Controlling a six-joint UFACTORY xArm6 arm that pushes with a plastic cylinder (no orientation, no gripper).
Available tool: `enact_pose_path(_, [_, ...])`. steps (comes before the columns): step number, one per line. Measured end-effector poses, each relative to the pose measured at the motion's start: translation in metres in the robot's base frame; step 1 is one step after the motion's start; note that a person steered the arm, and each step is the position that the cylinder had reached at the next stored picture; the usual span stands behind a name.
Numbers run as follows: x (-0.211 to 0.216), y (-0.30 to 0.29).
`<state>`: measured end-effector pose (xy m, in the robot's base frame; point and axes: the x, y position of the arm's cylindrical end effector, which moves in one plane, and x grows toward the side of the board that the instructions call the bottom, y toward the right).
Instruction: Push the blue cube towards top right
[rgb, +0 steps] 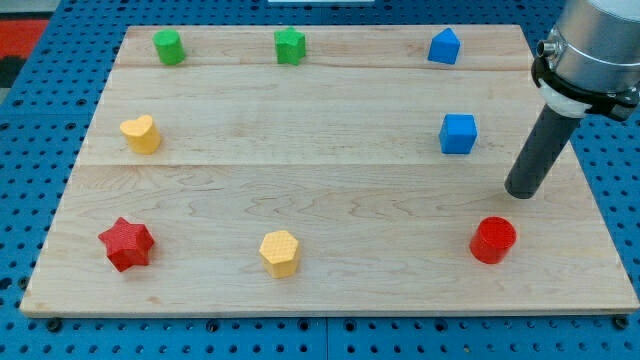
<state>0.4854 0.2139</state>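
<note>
The blue cube (458, 134) sits on the wooden board (320, 230) at the view's right, middle height. My tip (522, 192) rests on the board to the right of the cube and a little below it, apart from it. A second blue block (444, 47), with a pointed top, stands near the view's top right, above the cube.
A red cylinder (493, 240) lies just below and left of my tip. A yellow hexagon block (280, 253) and a red star (126, 243) sit along the bottom. A yellow heart (141, 133) is at left. A green cylinder (168, 47) and a green star (290, 46) sit at the top.
</note>
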Motion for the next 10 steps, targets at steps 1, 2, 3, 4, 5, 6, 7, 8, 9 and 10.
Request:
enact_pose_path(1, [0.000, 0.000])
enact_pose_path(2, [0.000, 0.008])
enact_pose_path(3, [-0.021, -0.016])
enact_pose_path(4, [-0.017, -0.040])
enact_pose_path(5, [-0.021, -0.067])
enact_pose_path(6, [-0.069, -0.057])
enact_pose_path(7, [-0.076, -0.032])
enact_pose_path(8, [-0.097, -0.014])
enact_pose_path(9, [-0.102, -0.038])
enact_pose_path(10, [-0.077, -0.055])
